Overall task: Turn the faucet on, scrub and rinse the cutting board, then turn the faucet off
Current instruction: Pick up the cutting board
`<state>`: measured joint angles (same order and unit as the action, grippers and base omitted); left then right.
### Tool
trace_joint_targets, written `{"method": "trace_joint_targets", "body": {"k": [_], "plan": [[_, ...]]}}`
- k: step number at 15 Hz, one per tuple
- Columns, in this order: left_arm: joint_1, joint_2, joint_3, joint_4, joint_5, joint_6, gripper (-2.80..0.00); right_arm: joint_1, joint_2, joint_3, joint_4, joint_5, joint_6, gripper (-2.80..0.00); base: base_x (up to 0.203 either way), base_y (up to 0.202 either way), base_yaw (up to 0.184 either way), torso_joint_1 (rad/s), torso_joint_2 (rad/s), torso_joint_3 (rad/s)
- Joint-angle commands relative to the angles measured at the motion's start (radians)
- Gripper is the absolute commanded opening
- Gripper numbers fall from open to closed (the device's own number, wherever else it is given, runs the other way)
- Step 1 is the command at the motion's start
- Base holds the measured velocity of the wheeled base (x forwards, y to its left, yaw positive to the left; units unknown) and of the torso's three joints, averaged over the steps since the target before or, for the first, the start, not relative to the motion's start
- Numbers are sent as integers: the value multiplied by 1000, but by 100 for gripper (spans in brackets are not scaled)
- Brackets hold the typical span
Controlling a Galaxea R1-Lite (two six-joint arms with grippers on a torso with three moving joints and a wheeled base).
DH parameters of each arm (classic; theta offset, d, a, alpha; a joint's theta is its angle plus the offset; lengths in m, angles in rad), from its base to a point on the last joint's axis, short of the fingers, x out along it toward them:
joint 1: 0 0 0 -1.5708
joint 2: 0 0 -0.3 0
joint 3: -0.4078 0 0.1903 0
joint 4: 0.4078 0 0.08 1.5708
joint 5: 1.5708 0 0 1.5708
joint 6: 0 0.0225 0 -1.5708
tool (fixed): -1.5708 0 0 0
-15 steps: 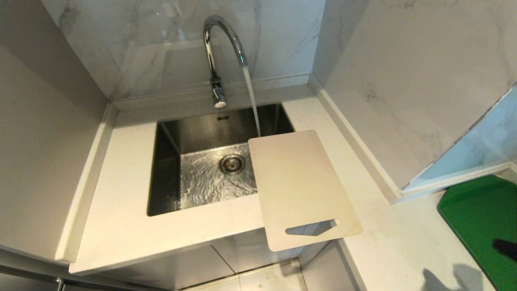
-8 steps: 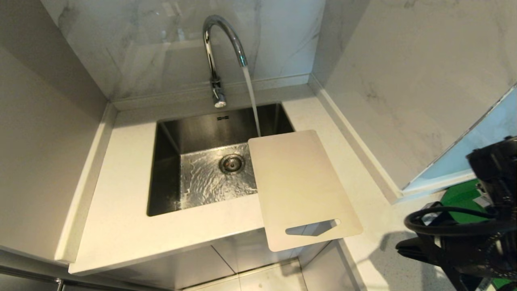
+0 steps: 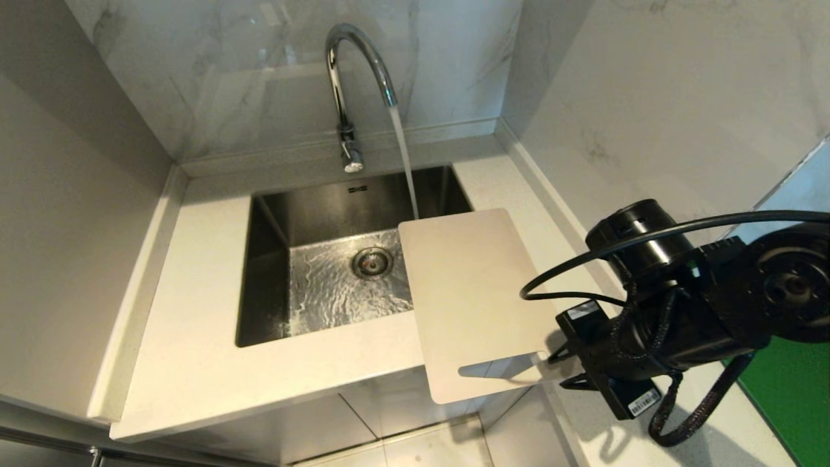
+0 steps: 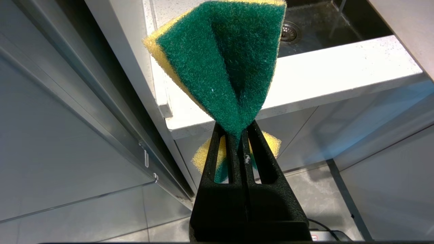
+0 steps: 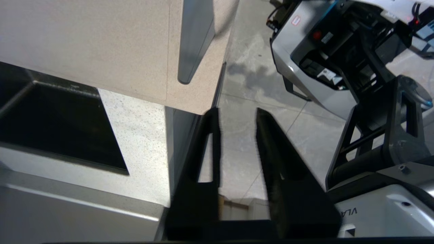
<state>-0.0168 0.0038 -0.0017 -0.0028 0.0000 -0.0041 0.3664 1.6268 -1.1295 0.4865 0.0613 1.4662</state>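
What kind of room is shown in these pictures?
Most likely a kitchen: a steel sink set in a pale stone counter, a tall chrome gooseneck faucet running, and a large cream plastic cutting board.

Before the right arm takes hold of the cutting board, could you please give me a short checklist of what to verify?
1. Water running from the tall chrome gooseneck faucet: ok.
2. Cream-white plastic cutting board lies flat on the white counter, one corner over the steel sink, slot end overhanging the counter edge: ok.
3. Right pincer open, fingers apart: ok.
4. Right pincer around the board's edge: not ok, nothing between the fingers.
5. Left pincer shut on the folded green-and-yellow sponge: ok.
6. Board wetted by the stream: cannot tell.
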Motion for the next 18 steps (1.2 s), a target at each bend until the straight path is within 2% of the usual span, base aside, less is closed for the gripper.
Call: {"method": "trace_joint_targets", "body": {"k": [1,7,18], "plan": [[0,2,0,0,0,0,-280,4,95,-23,-30,5,7,0,0,0,0,0,0,0],[0,2,0,0,0,0,-280,5,212,-27,-93,3,25,0,0,0,0,0,0,0],[0,2,0,0,0,0,-280,3,299,-15,-95,-12,47,0,0,0,0,0,0,0]]}}
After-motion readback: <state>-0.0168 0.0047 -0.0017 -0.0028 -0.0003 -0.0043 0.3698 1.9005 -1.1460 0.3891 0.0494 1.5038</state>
